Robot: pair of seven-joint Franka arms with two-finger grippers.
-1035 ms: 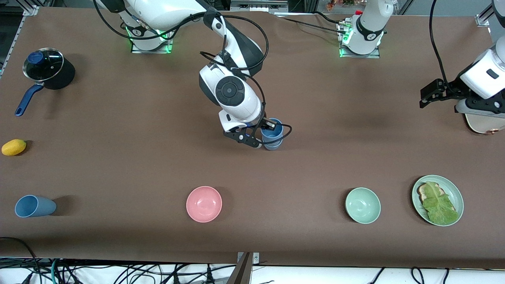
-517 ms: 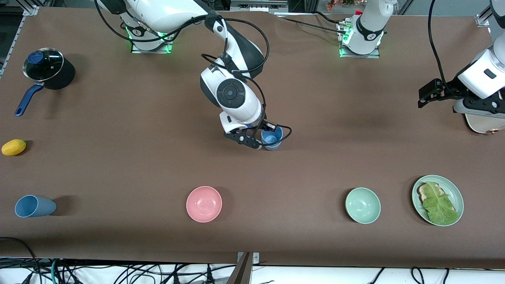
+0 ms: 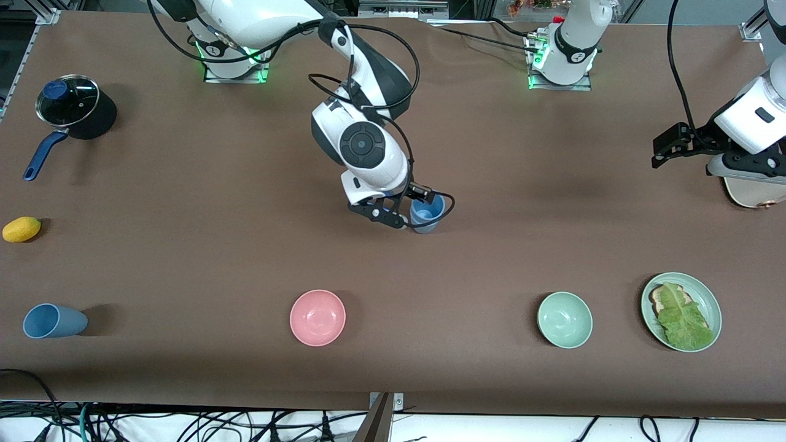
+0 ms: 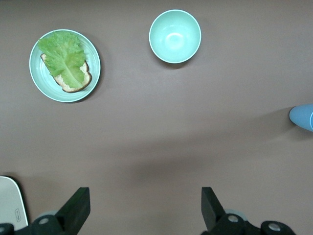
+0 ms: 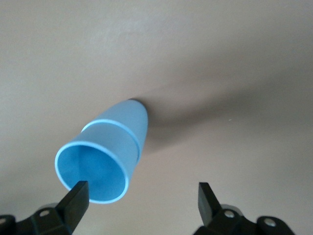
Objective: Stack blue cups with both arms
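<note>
Two blue cups (image 3: 426, 214) stand nested upright on the table's middle, the brighter one inside the duller one; they also show in the right wrist view (image 5: 105, 156). My right gripper (image 3: 408, 209) hangs open just above them, and one finger (image 5: 74, 197) is beside the upper rim without gripping it. A third blue cup (image 3: 53, 321) lies on its side near the front camera at the right arm's end. My left gripper (image 3: 662, 150) is open and empty in the air over the left arm's end of the table, where that arm waits.
A pink bowl (image 3: 317, 317), a green bowl (image 3: 564, 320) and a green plate (image 3: 707, 299) with bread and lettuce stand near the front camera. A lidded black pot (image 3: 76, 108) and a yellow fruit (image 3: 21, 229) are at the right arm's end. A white board (image 3: 752, 193) lies under the left arm.
The upper blue cup has gone down into the lower one. The right gripper has let go of it and shifted slightly. The left arm has barely moved.
</note>
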